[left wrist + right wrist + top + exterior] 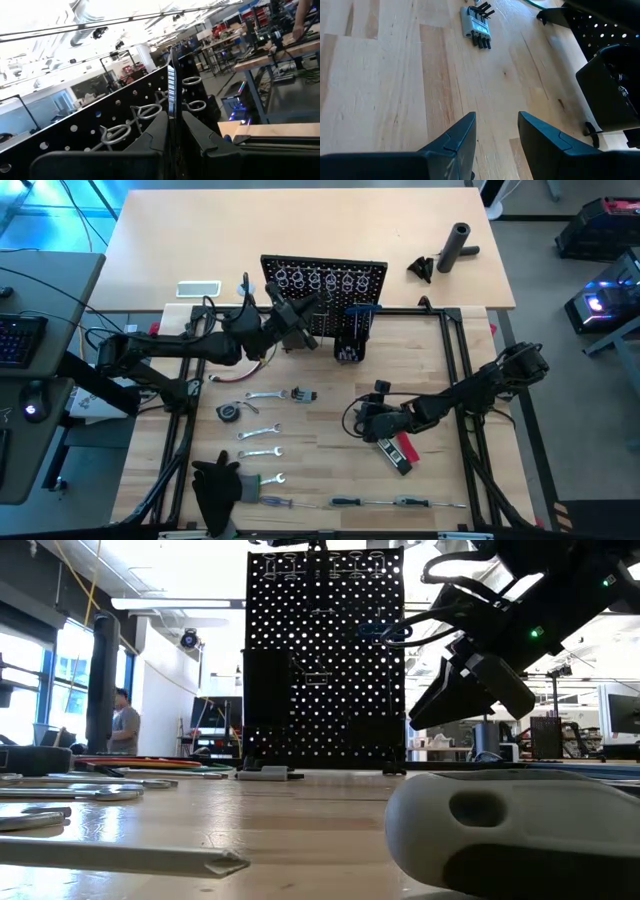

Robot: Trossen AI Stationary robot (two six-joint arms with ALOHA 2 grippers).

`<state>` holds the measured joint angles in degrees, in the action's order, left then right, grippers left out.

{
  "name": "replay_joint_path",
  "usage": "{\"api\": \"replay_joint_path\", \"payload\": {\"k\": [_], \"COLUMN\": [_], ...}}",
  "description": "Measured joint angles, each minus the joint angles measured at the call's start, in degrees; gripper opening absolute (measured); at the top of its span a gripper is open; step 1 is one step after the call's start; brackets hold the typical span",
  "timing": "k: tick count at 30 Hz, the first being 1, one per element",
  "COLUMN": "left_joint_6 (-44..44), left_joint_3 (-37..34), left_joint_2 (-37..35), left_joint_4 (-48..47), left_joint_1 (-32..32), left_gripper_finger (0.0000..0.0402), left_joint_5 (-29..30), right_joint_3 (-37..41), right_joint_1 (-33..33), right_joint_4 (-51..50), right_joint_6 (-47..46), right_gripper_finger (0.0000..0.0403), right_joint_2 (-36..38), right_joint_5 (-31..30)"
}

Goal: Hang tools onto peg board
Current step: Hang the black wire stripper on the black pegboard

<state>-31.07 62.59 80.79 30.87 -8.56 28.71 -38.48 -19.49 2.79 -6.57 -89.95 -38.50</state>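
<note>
Flat steel tool (171,90) in left gripper (173,131)

The thin silver tool (171,95) clamped in the left hand (172,131) shows edge-on only, so its kind cannot be told; a large pale blurred handle (520,830) fills the low view's near corner, cut off by the edge, and the peg board (325,655) shows its top there

Both arms are dark, almost black, built from rounded joint housings joined by slim links. The left gripper (174,131) has two matte black wedge-shaped fingers. The right gripper (496,131) has the same angular black fingers with stepped edges. Black cables loop beside the right arm's wrist, and a green light glows on one housing.
</note>
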Motion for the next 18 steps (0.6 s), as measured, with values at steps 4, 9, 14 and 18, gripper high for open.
{"api": "replay_joint_path", "payload": {"k": [4, 9, 14, 18], "left_joint_6": [-0.1, -2.9, -7.7, -8.2], "left_joint_3": [0.0, 0.1, 0.1, 0.1], "left_joint_2": [0.4, 3.8, 6.8, 6.8], "left_joint_4": [0.4, 4.6, 11.1, 11.3], "left_joint_1": [0.0, 0.3, 1.5, 1.9], "left_gripper_finger": [0.0021, 0.0021, 0.0021, 0.0021], "left_joint_5": [0.2, 1.7, 4.7, 6.5], "right_joint_3": [0.0, 0.0, 0.0, 0.0], "right_joint_1": [0.0, 0.0, 0.0, 0.0], "right_joint_4": [0.0, 0.0, -0.6, -1.7], "right_joint_6": [0.1, 0.1, -0.9, -1.5], "right_gripper_finger": [0.0142, 0.0142, 0.0142, 0.0142], "right_joint_2": [0.0, 0.0, 0.0, 0.0], "right_joint_5": [0.0, 0.1, 0.6, 1.3]}}
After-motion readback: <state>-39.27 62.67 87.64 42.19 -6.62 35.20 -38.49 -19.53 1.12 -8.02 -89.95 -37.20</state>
